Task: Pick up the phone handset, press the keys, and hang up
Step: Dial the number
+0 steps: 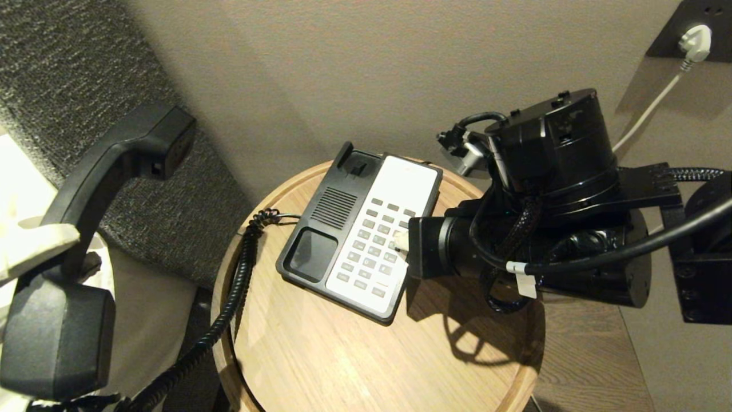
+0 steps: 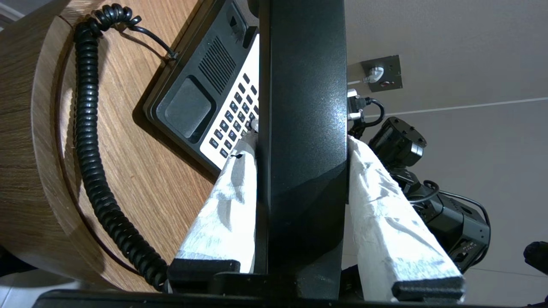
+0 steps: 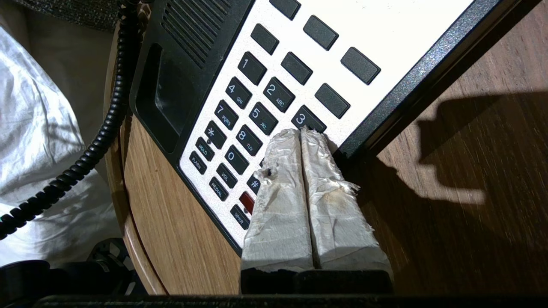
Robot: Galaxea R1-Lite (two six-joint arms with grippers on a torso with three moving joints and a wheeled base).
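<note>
The right arm reaches in low from the right across a round wooden tabletop [image 1: 366, 355], its wrist roughly level and pointing toward the phone base [image 1: 360, 229]. The right end effector [image 3: 302, 132] has its two tape-wrapped fingers [image 3: 282, 192] pressed together into a single tip, holding nothing. That tip rests on the white keypad at the right-hand column of number keys [image 3: 257, 115], just below the key marked 3.

The left arm is raised at the left edge of the head view, off the side of the tabletop. The left end effector [image 2: 302, 137] pinches the phone handset [image 1: 86, 229] around its slim middle bar, one wrapped finger on each side. The handset hangs nearly upright, tilted, with one blocky end high near the grey upholstered headboard [image 1: 74, 68] and the other blocky end low. It is lifted well clear of the base, whose cradle is uncovered.

A black coiled cord [image 1: 234, 297] runs from the left side of the base, over the tabletop's rim and down toward the handset's lower end.

A white plug [image 1: 695, 43] sits in a wall socket at upper right.
</note>
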